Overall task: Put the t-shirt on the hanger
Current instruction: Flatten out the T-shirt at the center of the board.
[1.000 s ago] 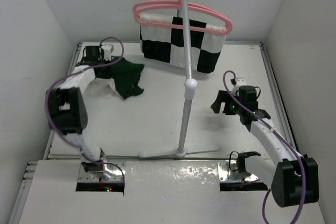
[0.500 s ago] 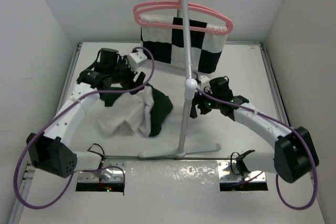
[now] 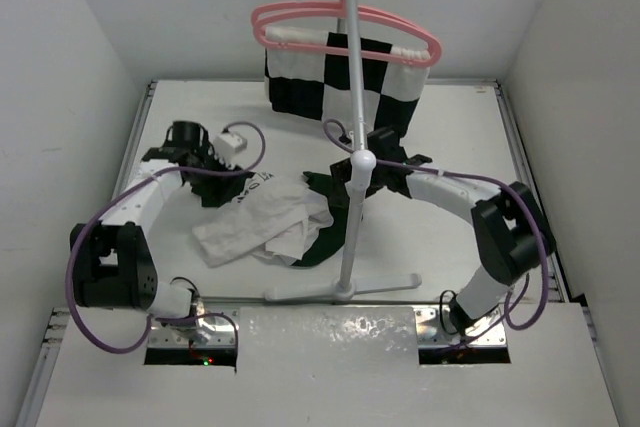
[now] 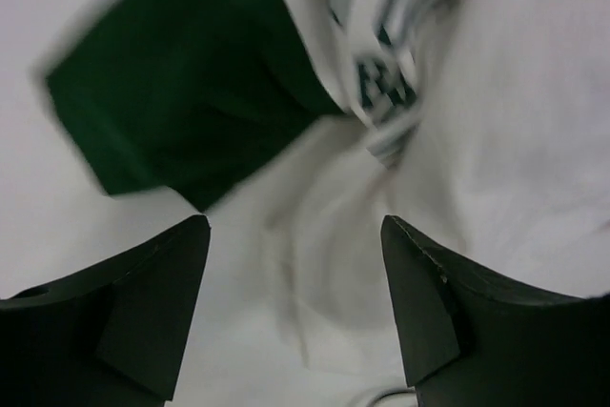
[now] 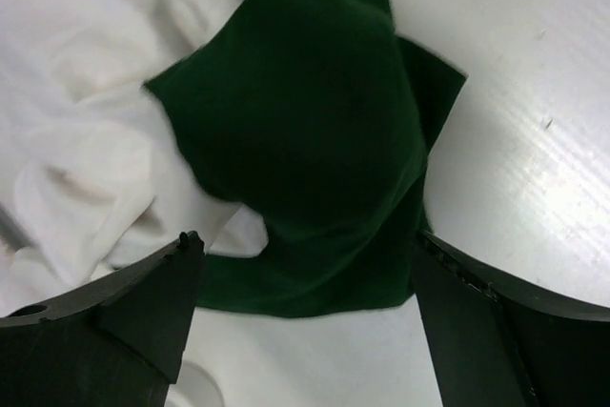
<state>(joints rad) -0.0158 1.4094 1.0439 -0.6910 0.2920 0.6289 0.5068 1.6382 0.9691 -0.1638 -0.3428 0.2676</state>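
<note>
A crumpled t-shirt lies on the white table, enclosed by white walls; left gripper and right gripper hover spread above it.

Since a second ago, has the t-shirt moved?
Yes. The t-shirt has shifted from the table's far-left corner toward the rack pole and now lies crumpled just left of it.

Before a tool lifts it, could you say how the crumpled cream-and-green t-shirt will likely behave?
Probably floppy: the cream, green-sleeved t-shirt lies in soft folds. Likely to sag and bunch from one pinch; thin cloth suggests light.
</note>
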